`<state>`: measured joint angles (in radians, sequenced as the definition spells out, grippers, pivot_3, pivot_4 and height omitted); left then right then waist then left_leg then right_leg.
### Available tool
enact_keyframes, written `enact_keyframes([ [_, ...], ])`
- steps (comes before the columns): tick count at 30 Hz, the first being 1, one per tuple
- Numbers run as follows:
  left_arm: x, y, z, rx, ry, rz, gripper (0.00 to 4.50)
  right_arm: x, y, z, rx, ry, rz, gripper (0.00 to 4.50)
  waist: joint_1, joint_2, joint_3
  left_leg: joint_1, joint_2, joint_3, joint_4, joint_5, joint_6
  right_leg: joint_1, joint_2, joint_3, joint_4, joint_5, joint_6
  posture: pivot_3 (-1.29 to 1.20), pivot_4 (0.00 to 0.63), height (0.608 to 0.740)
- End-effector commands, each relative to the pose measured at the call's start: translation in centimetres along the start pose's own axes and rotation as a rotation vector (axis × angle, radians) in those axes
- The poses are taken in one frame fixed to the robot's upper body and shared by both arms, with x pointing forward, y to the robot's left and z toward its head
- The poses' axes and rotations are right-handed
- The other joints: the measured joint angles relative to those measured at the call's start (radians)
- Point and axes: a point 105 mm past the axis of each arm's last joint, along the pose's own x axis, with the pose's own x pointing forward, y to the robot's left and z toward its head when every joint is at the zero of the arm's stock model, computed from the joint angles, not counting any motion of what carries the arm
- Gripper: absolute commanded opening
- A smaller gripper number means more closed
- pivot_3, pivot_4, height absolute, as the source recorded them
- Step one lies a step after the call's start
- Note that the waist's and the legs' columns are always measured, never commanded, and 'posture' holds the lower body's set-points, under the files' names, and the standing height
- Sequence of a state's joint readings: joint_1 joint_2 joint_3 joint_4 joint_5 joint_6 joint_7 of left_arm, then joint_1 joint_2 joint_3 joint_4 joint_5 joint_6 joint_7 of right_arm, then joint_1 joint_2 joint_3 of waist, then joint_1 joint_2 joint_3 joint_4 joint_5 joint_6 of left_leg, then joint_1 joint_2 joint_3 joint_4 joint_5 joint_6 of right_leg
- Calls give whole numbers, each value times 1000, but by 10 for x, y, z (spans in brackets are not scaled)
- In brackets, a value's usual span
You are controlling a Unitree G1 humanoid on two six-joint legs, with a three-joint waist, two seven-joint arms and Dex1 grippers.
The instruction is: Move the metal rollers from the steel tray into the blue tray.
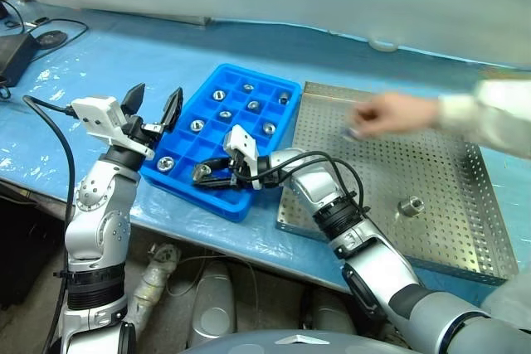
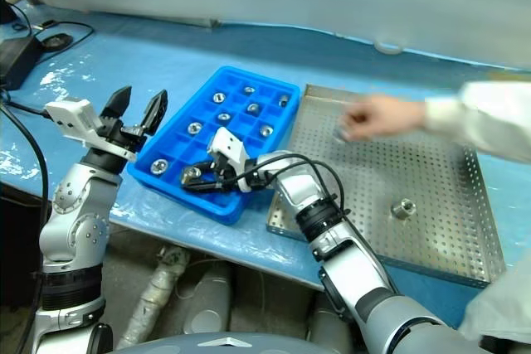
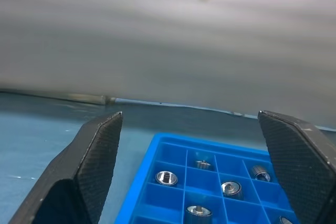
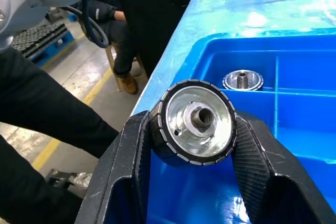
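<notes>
Over blue tray (image 1: pixel 211 178) near edge: right gripper (image 1: pixel 204 173) clamps roller (image 4: pixel 195 121) by its rim. Likely heavy, rigid, slick; rim grip best. Left gripper (image 1: pixel 154 102) spread wide, empty, at tray's 9 o'clock. One roller (image 1: pixel 410 205) left on steel tray (image 1: pixel 465 246); person's hand (image 1: pixel 390 113) above.

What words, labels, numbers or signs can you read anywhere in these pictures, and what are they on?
None can be read. The blue tray, the steel tray, the metal rollers and both grippers, left gripper and right gripper, carry no legible text or markings.
</notes>
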<state>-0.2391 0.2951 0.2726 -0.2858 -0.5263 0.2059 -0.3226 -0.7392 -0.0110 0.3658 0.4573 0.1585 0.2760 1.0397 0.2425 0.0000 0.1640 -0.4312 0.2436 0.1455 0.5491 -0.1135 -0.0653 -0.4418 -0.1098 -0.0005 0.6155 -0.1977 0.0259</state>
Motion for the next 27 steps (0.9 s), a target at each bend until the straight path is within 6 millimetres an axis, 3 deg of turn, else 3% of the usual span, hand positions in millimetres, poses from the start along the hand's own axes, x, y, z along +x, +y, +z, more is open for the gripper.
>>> enact_keyframes([
  [1, 6, -4, 17, 40, -55, -28, 4347, -1, -3, -2, -40, 24, -10, 1785, 0, 0, 0, 0, 0, 0, 0, 0, 0, 0, 0, 0, 0, 0, 0, 439, 150, 740],
  [2, 6, -4, 17, 41, -53, -29, 4347, -1, -2, -3, -47, 27, -5, 1785, 0, 0, 0, 0, 0, 0, 0, 0, 0, 0, 0, 0, 0, 0, 0, 434, 150, 740],
  [6, 6, -5, 14, 42, -44, -37, 4347, -2, -1, -7, -65, 51, -5, 3130, 0, 0, 0, 1, 0, 0, 0, 0, 0, 0, 0, 0, 1, 0, 0, 431, 150, 740],
  [9, 9, -11, 11, 34, -33, -64, 4347, -6, -12, -2, -47, 22, -70, 4136, -1, 0, 0, 1, 0, 0, 0, 0, 0, 0, 0, 0, 1, 0, 0, 410, 150, 740],
  [12, 14, -19, 7, 22, -23, -105, 4347, -16, -19, 6, -24, -23, -104, 4136, 0, 0, 0, 0, 0, 0, 1, 0, 0, 1, 0, 0, 1, 0, 0, 383, 150, 740],
  [14, 19, -29, 0, 2, -9, -161, 4347, -33, -32, 15, 7, -81, -173, 4136, 0, 0, 0, 1, 0, 0, 2, 0, 0, 1, 0, 1, 2, 0, 0, 338, 150, 740],
  [20, 33, -55, -13, -41, 25, -316, 4347, -103, -65, 27, 70, -175, -394, 4136, -12, 0, 0, 0, 0, 0, 5, 1, -1, 1, -1, 1, 5, 0, 0, 227, 150, 740],
  [27, 39, -85, -34, -92, 77, -483, 4347, -173, -69, 16, 78, -149, -580, 4136, -62, 0, 0, 1, 0, 1, 7, 3, -4, 1, 0, 2, 4, 1, -1, 103, 150, 740],
])
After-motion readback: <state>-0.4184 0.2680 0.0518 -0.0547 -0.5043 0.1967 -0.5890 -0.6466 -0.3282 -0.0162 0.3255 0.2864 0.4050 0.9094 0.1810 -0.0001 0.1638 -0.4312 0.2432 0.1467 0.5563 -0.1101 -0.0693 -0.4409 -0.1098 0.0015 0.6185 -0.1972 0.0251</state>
